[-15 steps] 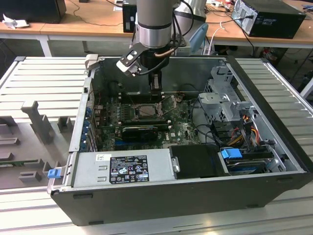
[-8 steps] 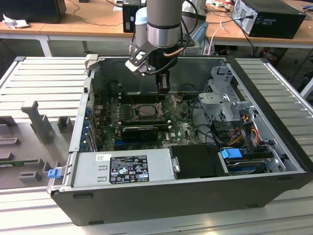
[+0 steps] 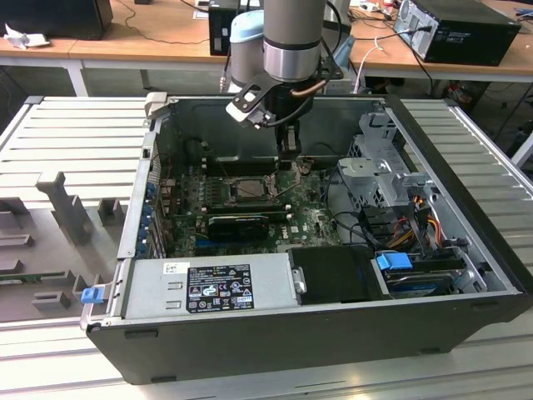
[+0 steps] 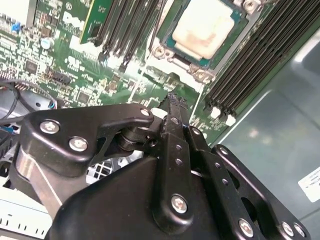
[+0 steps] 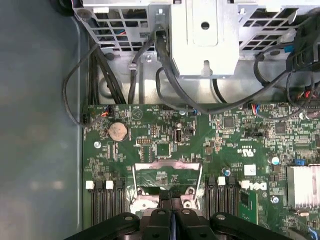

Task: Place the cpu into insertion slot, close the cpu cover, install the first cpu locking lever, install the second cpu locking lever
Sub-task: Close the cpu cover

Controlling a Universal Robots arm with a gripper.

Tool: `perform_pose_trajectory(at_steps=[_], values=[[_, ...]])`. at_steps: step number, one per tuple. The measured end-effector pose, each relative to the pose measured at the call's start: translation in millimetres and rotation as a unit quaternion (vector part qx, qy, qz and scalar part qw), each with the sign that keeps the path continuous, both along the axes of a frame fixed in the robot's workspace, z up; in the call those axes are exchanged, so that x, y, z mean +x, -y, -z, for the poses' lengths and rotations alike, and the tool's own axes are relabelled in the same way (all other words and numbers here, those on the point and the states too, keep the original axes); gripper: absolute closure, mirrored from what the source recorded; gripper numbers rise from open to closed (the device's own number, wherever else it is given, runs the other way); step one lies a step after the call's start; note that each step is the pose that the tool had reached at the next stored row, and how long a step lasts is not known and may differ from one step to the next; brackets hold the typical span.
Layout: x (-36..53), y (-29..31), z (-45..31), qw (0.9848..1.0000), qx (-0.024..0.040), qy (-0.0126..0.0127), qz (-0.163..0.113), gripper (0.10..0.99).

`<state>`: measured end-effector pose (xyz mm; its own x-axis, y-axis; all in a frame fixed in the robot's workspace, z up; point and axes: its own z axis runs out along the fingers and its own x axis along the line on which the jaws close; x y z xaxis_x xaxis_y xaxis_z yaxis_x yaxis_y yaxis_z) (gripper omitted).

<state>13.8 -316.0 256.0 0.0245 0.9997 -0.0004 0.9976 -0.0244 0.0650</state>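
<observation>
One gripper (image 3: pixel 288 152) hangs inside the open computer case (image 3: pixel 333 333), its two fingers (image 4: pixel 175 130) pressed together with nothing between them. The tips hover just above the green motherboard (image 3: pixel 312 218), close beside the insertion slot (image 4: pixel 161 50), at its edge on the exterior view's right. The cpu (image 4: pixel 204 27) lies seated in that slot, pale face up. The cpu cover (image 5: pixel 168 167) seems to stand raised on its hinge, though the angle leaves that unsure.

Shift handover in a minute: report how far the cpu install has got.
Done: the cpu lies in the insertion slot. In hand: the shut gripper hangs by the cpu cover, which looks raised. Left: closing it and both locking steps.
</observation>
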Motion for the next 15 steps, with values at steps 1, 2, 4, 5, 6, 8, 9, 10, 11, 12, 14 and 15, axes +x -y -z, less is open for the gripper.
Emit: perform_pose_trajectory(at_steps=[1,2,4,5,6,8,9,10,11,12,14,15], values=[[1.7,0.0,0.0,1.0000,0.0000,0.0000,0.000,0.980],[4.6,-0.1,0.0,1.0000,0.0000,0.0000,0.000,0.980],[8.0,-0.1,0.0,1.0000,0.0000,0.0000,0.000,0.980],[10.4,-0.2,0.1,1.0000,0.0001,0.0000,0.000,0.980],[12.1,-0.2,0.1,1.0000,0.0001,0.0000,0.000,0.980],[19.4,-0.2,0.1,1.0000,0.0001,0.0000,0.000,0.980],[22.3,-0.3,0.1,1.0000,0.0001,-0.0001,0.000,0.980],[25.0,-0.3,0.1,1.0000,0.0001,-0.0001,0.000,0.980],[26.7,-0.4,0.1,1.0000,0.0001,-0.0001,0.000,0.980],[28.4,-0.4,0.0,1.0000,0.0001,-0.0001,0.000,0.980],[35.5,-0.5,0.1,1.0000,0.0001,-0.0001,0.000,0.980],[37.7,-0.6,0.0,1.0000,0.0001,-0.0001,0.000,0.980]])
